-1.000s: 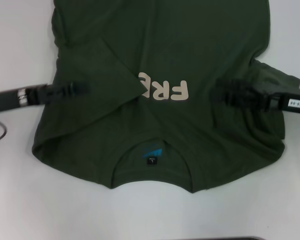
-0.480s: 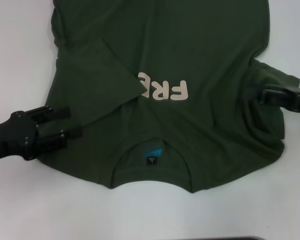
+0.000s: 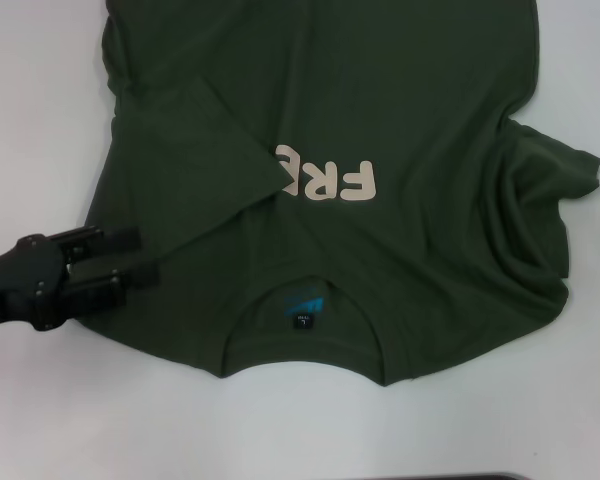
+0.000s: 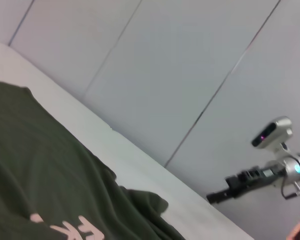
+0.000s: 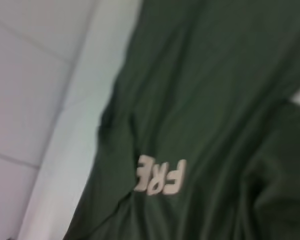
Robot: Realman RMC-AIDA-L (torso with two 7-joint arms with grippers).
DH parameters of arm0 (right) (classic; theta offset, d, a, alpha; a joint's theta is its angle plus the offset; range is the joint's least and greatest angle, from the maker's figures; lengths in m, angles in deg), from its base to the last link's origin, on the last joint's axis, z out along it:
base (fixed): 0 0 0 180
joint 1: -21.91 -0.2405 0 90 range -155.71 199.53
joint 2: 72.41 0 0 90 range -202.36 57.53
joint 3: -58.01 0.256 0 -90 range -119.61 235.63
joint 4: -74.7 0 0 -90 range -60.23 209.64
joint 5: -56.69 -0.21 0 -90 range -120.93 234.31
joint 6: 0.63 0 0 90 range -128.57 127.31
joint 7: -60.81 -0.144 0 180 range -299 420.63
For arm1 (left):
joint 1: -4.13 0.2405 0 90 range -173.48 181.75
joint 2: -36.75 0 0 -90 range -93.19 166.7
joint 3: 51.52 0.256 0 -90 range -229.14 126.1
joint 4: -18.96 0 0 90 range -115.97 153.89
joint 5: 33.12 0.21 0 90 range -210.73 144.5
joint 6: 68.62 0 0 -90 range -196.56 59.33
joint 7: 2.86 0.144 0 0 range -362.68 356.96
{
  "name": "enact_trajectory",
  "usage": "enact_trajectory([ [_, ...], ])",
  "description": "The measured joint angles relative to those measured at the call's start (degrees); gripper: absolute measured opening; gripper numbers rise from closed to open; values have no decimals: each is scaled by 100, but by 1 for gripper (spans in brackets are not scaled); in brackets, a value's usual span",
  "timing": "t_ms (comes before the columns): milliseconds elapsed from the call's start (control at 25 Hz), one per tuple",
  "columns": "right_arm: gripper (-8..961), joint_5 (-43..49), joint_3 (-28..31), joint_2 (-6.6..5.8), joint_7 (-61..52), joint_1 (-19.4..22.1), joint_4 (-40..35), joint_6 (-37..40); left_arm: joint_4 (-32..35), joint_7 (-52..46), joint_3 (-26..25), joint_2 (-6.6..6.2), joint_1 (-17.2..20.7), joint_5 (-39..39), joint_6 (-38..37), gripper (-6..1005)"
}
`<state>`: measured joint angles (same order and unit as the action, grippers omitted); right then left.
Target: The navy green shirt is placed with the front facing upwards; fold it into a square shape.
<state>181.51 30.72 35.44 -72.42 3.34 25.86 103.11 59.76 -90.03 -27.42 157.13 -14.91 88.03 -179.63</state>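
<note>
The navy green shirt (image 3: 380,100) lies front up on the white table (image 3: 40,110), with its collar and blue label (image 3: 305,305) toward me. One sleeve (image 3: 200,150) is folded in over the chest and covers part of the cream letters (image 3: 330,180). The other sleeve (image 3: 550,190) lies bunched at the right edge. My left gripper (image 3: 135,255) is open and empty, well above the shirt's shoulder edge at the lower left. My right gripper (image 4: 215,196) is out of the head view. It shows far off in the left wrist view, raised beyond the table. The shirt also shows in the right wrist view (image 5: 215,100).
Bare white table surrounds the shirt on the left, right and near side. A dark edge (image 3: 430,477) runs along the bottom of the head view. Grey wall panels (image 4: 165,60) stand behind the table.
My right arm has pulled back to the right and left the head view. My left gripper has drawn back from the chest to the shirt's lower left edge. The shirt lies much as before.
</note>
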Motion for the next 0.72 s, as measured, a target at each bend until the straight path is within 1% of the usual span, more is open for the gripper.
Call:
enact_trajectory([
  [160,928,86,355,-129,-283,-105,-16,-132,11,-16,-17,0,-3,50,-32,717],
  [280,927,352,492,-189,-512,-185,-17,-344,13,-16,-45,1,2,50,-34,717],
  [360,926,604,511,-207,-681,-246,-18,-494,18,-16,-59,1,2,50,-36,717],
  [480,924,1073,484,-213,-890,-381,3,-684,24,-16,-79,-1,-8,29,-34,716],
  [600,921,1410,470,-177,-946,-534,53,-766,25,-16,-121,-6,-26,16,-19,716],
  [720,917,1489,451,-134,-952,-634,207,-897,25,-15,-133,-7,-45,14,-15,717],
])
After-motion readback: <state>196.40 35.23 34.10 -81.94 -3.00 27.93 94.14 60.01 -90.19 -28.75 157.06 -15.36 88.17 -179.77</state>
